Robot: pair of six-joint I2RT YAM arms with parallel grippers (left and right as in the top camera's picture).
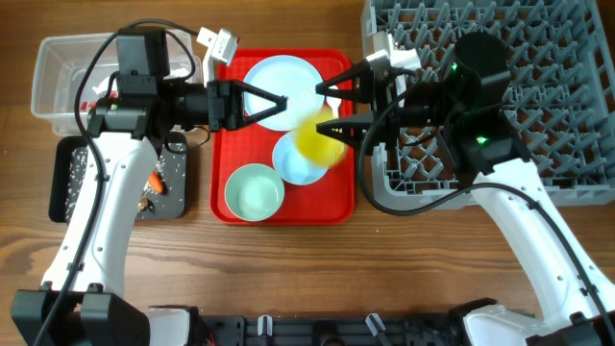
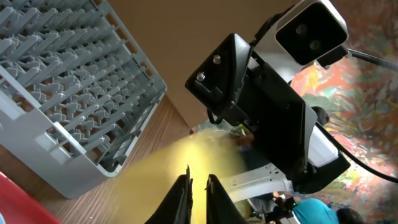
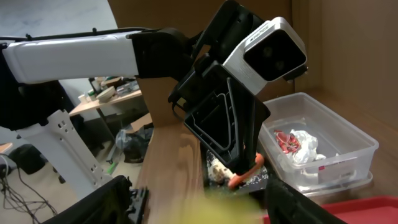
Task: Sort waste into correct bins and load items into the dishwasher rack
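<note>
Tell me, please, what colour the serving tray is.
The serving tray is red, clearest in the overhead view.

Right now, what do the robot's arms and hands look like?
The left arm and right arm share white lower links, black upper joints and loose black cables. The left hand and right hand are black with slim triangular fingers. A white camera tops the left wrist; a green light marks the right arm.

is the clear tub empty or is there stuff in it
Not empty. The right wrist view shows a red wrapper and crumpled white paper lying inside the tub.
</note>
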